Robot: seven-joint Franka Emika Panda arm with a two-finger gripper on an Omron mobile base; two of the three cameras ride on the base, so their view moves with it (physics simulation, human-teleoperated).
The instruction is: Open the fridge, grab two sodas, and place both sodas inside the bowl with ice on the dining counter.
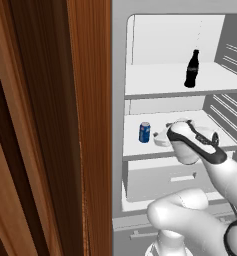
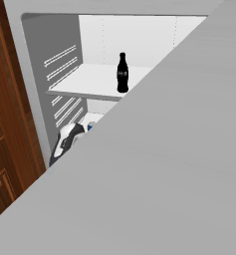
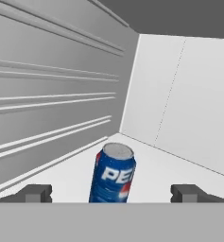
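Note:
The fridge (image 1: 118,100) stands open, showing white shelves. A small blue can (image 1: 144,132) stands upright on the middle shelf, and a slim black cola bottle (image 1: 191,69) stands on the shelf above (image 2: 122,73). My gripper (image 1: 161,137) reaches into the middle shelf just right of the can. In the hand view the can (image 3: 112,174) stands close ahead, centred between my two fingertips (image 3: 35,193), which are spread wide apart and do not touch it. My gripper (image 3: 111,193) is open. The bowl is on the middle shelf behind my gripper, and the dining counter is out of view.
A brown wooden cabinet (image 1: 50,125) flanks the fridge on the left. The open grey fridge door (image 2: 179,164) covers much of the right base view. A ribbed inner side wall (image 3: 47,94) runs close beside the can. A white drawer (image 1: 175,177) sits under the middle shelf.

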